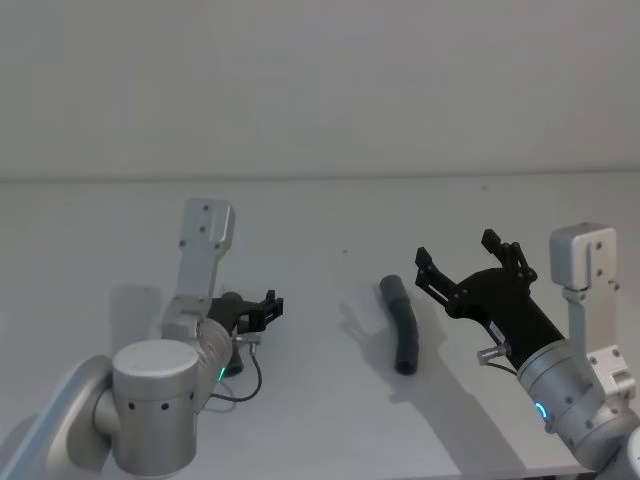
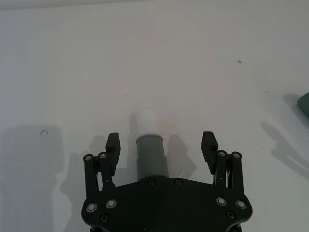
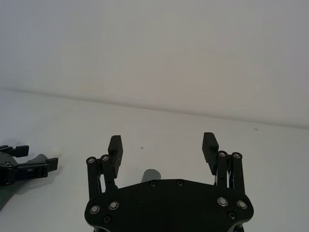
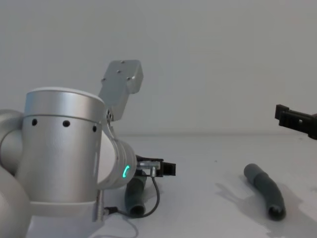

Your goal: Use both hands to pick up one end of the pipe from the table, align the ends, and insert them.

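Left gripper (image 2: pixel 161 142), jaws open, straddled the white-tipped pipe piece (image 2: pixel 150 162) on the table (image 2: pixel 72 72); right gripper (image 1: pixel 458 250), likewise open, hovered near the second piece (image 1: pixel 403 322). Each grasp should close squarely behind its end, leaving both mating ends exposed.

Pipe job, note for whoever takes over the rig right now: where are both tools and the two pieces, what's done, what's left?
Left tool: open, low, straddling the white-tipped piece with a gap on each side; not gripping.
Right tool: open, holding nothing, raised above the table just right of the other piece.
Both pieces lie on the table, well apart.
Done: left tool is lined up for its grasp; nothing lifted.
Left: close on each piece, lift, line up the white tip with the other piece, insert.
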You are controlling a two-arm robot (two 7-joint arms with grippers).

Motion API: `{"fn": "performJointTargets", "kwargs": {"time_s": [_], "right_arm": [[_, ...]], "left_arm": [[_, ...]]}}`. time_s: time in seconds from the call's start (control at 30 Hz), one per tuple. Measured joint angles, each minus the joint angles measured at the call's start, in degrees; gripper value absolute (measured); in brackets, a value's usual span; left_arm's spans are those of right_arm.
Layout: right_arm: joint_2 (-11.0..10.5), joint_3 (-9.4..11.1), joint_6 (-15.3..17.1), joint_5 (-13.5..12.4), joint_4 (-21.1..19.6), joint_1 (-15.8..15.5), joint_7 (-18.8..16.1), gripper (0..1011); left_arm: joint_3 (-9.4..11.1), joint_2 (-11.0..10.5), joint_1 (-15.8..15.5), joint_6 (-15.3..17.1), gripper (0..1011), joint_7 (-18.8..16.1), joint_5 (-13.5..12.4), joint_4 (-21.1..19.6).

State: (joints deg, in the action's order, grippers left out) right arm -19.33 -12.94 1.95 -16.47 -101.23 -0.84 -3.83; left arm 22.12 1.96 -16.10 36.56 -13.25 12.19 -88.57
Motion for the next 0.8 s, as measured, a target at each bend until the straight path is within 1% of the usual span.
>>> {"fn": "performJointTargets", "kwargs": {"time_s": [0.4,0.73,0.8], "right_arm": [[0.0,0.0,0.0,0.0,0.0,0.0,0.0,1003],[0.0,0.0,0.0,0.0,0.0,0.0,0.0,1003],[0.0,0.0,0.0,0.0,0.0,0.0,0.0,1003]], "left_arm": [[-0.08,0.8,-0.53,2.28,1001,0.17,-0.34,0.68],[-0.12,1.43,-0.04,2.97,1001,0.04,-0.81,0.79],[-0.12,1.49,0.02,3.01,979,0.01,-0.9,0.79]]}}
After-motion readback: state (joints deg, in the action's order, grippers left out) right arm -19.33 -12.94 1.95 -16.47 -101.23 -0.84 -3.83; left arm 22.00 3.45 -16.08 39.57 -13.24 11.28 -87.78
